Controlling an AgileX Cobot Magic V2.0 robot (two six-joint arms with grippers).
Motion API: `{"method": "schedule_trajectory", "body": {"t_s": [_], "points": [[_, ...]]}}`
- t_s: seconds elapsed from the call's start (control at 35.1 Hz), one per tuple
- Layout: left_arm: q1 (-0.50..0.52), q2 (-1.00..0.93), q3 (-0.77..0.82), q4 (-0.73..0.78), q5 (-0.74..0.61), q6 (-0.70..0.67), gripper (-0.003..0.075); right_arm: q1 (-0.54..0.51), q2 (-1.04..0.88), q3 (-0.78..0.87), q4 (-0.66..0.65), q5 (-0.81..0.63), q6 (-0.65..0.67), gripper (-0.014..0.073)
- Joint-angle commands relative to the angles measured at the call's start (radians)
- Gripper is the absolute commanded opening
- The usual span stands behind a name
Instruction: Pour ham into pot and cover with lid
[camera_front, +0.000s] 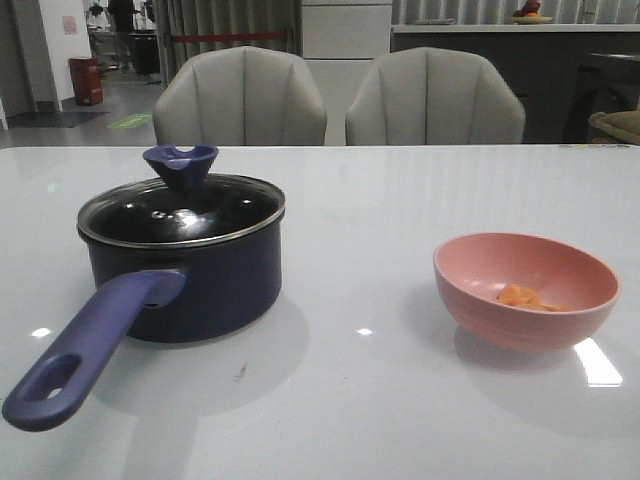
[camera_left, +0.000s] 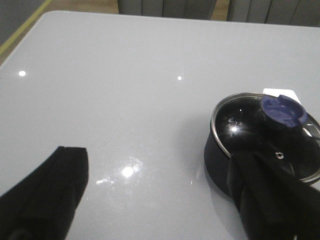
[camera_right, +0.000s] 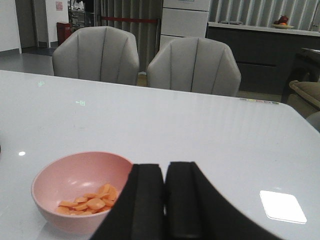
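The dark navy pot (camera_front: 195, 280) stands on the left of the white table, its purple-blue handle (camera_front: 85, 350) pointing toward me. The glass lid (camera_front: 180, 210) with its dark blue knob (camera_front: 180, 166) sits on the pot. The pot and lid also show in the left wrist view (camera_left: 250, 135). The pink bowl (camera_front: 525, 290) stands on the right and holds the orange-pink ham pieces (camera_front: 525, 297); they also show in the right wrist view (camera_right: 90, 200). My left gripper (camera_left: 160, 200) is open and empty beside the pot. My right gripper (camera_right: 165, 200) is nearly shut beside the bowl. Neither gripper shows in the front view.
Two grey chairs (camera_front: 240, 100) stand behind the table's far edge. The white table top (camera_front: 380, 200) spreads between pot and bowl.
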Motion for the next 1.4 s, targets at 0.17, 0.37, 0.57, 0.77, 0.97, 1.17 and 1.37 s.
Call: {"method": "schedule_trajectory", "body": {"t_s": [0.17, 0.37, 0.57, 0.77, 0.97, 1.17, 1.37], "points": [[-0.15, 0.35, -0.338, -0.025, 0.06, -0.006, 0.0607, -0.006, -0.018, -0.004, -0.007, -0.078, -0.008, 0.0148], [-0.282, 0.647, -0.552, -0.025, 0.154, -0.017, 0.0606, -0.006, -0.018, -0.004, -0.007, -0.078, -0.008, 0.0148], [-0.377, 0.879, -0.76, 0.043, 0.276, -0.116, 0.0606, -0.006, -0.019, -0.004, -0.007, -0.078, -0.008, 0.0148], [-0.405, 1.033, -0.915, 0.103, 0.382, -0.195, 0.0607, -0.006, -0.019, -0.004, -0.007, -0.078, -0.008, 0.0148], [-0.407, 1.12, -1.032, 0.149, 0.475, -0.266, 0.0606, -0.006, -0.019, -0.004, -0.007, -0.078, -0.008, 0.0148], [-0.407, 1.192, -1.13, 0.167, 0.579, -0.305, 0.0606, -0.006, -0.019, -0.004, -0.007, -0.078, -0.008, 0.0148], [-0.42, 1.244, -1.205, 0.143, 0.634, -0.309, 0.0606, -0.006, -0.019, -0.004, -0.007, -0.078, -0.008, 0.0148]]}}
